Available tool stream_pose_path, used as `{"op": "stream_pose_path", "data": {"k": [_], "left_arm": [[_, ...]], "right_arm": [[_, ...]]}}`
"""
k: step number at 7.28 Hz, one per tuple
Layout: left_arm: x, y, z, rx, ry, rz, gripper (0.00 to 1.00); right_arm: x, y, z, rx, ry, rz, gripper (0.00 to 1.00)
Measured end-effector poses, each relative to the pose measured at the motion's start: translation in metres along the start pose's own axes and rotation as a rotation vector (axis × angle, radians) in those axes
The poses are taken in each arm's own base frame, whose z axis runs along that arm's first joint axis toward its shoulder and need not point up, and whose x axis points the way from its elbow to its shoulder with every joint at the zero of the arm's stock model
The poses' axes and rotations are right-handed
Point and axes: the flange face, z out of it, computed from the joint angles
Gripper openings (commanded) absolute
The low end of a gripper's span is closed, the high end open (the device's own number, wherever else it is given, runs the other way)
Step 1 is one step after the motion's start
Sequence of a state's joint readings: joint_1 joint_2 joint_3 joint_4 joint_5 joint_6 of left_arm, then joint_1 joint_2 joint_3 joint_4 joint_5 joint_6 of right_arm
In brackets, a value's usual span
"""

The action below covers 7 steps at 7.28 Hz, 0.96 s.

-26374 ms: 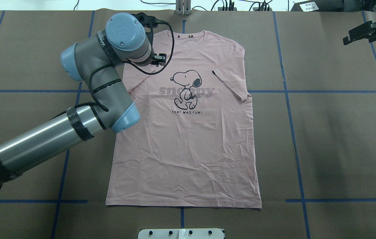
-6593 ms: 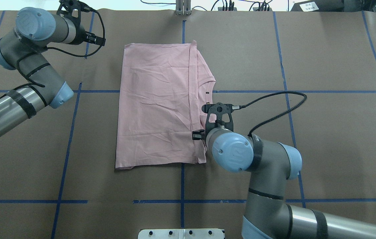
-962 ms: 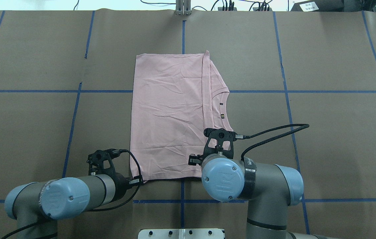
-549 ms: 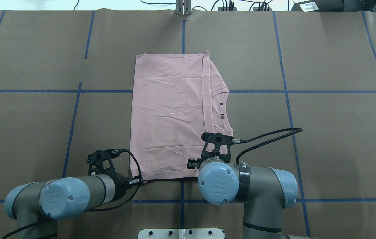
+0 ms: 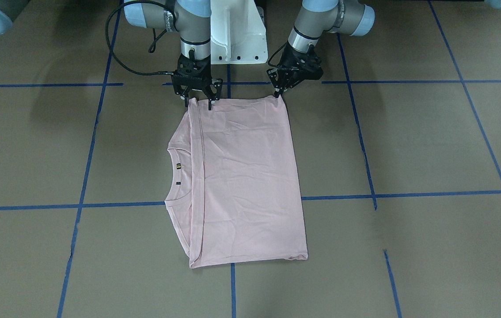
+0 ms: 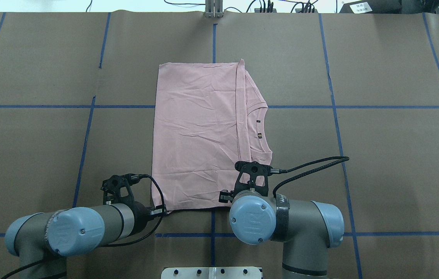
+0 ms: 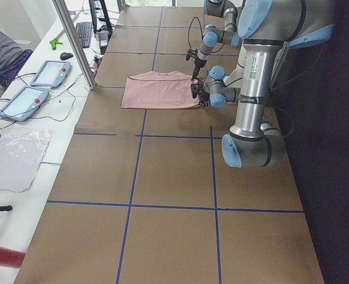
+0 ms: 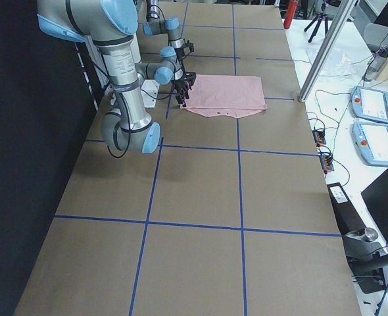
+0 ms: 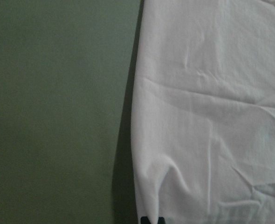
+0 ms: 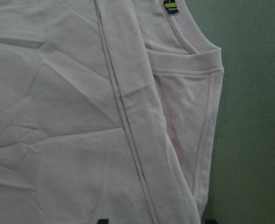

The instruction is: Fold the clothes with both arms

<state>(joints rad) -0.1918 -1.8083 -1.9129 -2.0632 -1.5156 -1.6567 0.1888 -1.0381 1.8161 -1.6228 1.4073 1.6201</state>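
The pale pink T-shirt (image 5: 246, 176) (image 6: 196, 128) lies folded into a tall rectangle with its plain back up. Its ribbed collar (image 6: 262, 128) (image 10: 207, 60) sticks out on the robot's right. My left gripper (image 5: 277, 93) (image 6: 160, 211) is shut on the near left corner, and the cloth (image 9: 212, 93) puckers at its fingertips. At the near right corner, my right gripper (image 5: 198, 104) is open, its fingers spread either side of the folded edge. The drawing and text are hidden.
Brown paper with blue tape lines (image 6: 84, 147) covers the table. The white pedestal base (image 5: 237, 31) stands just behind both grippers. A metal post (image 6: 213, 9) is at the far edge. Tablets (image 7: 32, 89) and cables lie on the side bench.
My right arm has drawn back along the shirt's right edge to its near corner. The left arm has moved to the near left corner, and the shirt, flat at first, is now folded.
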Motion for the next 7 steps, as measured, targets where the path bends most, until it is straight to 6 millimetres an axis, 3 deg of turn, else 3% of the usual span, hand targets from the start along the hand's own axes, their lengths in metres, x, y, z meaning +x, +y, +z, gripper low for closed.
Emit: {"op": "stream_pose_path", "data": {"k": [7], "left_arm": [[-0.0007,0.0,0.0002,0.0,-0.001,0.0,0.0]], "right_arm": [[0.0023,0.001,0.0077,0.003,0.013,0.004,0.65]]}}
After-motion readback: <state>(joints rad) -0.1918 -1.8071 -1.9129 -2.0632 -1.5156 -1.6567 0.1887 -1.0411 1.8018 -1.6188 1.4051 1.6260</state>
